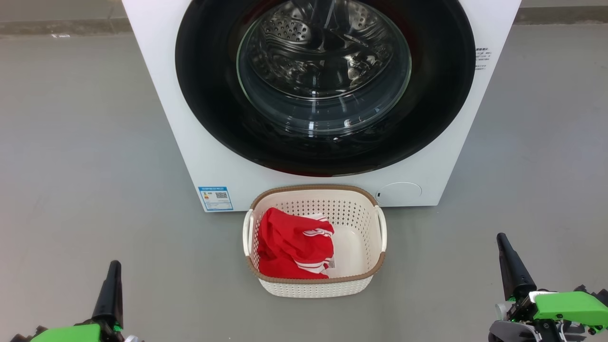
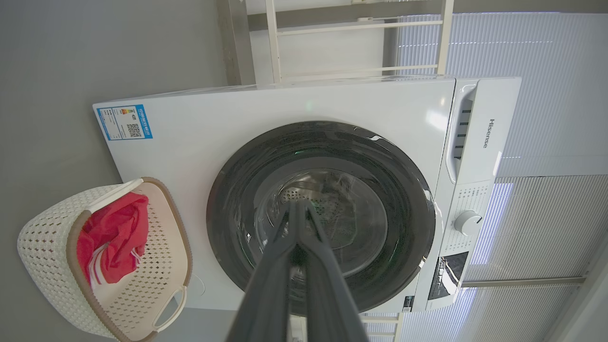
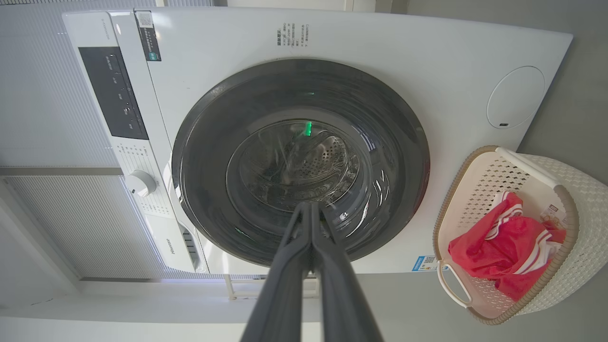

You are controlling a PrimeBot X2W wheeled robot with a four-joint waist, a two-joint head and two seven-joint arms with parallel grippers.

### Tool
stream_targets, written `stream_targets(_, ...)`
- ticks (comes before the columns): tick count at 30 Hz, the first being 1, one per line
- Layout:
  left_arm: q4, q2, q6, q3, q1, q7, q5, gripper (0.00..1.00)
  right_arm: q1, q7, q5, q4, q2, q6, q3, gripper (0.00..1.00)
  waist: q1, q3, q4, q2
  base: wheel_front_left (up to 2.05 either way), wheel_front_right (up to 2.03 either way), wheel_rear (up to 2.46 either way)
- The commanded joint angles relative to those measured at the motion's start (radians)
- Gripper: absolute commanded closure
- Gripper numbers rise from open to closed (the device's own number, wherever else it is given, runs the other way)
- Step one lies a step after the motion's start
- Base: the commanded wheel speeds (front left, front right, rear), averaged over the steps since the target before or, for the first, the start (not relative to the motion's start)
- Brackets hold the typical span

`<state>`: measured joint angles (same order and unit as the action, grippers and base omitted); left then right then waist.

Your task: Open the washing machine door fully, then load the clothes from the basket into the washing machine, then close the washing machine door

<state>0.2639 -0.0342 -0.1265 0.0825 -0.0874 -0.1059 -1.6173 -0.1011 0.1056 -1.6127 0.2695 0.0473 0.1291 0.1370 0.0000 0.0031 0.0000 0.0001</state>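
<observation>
"Hisense" stands on the washing machine [image 2: 266,109], on its drawer front [image 2: 487,135]; the blue sticker [image 2: 124,122] has print too small to read.

The head view looks steeply down, close, at the cream perforated plastic basket [image 1: 316,287] before the big white boxy washing machine [image 1: 156,95]. Both wrist views, rolled sideways, face its front from farther back; all share both.

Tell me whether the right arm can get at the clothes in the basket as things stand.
Probably yes. The basket is open-topped, the clothes lie uncovered inside, and nothing stands between them and the right claw, which is shut and must open first.
</observation>
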Motion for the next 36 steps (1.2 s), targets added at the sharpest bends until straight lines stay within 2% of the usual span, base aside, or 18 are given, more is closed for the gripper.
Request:
stream_targets(1,-0.019,-0.016,-0.004,0.031,-0.021,-0.007,0.009,1.00,-0.007,0.008,0.004,-0.025,0.003,0.002,-0.023,1.00,0.0000,0.000,0.000,-0.0001,0.00,0.00,0.00)
stream_targets(34,-0.019,-0.016,-0.004,0.031,-0.021,-0.007,0.009,1.00,-0.007,0.008,0.004,-0.025,0.003,0.002,-0.023,1.00,0.0000,0.000,0.000,-0.0001,0.00,0.00,0.00)
stream_targets(35,0.001,0.000,0.000,0.000,0.000,0.000,0.000,0.00,0.000,0.000,0.000,0.001,0.000,0.000,0.000,0.00,0.0000,0.000,0.000,-0.0001,0.00,0.00,0.00)
stream_targets(36,0.008,0.002,0.000,-0.001,0.002,0.001,-0.001,0.00,0.000,-0.001,0.000,0.010,-0.001,0.000,0.000,0.00,0.0000,0.000,0.000,-0.0001,0.00,0.00,0.00)
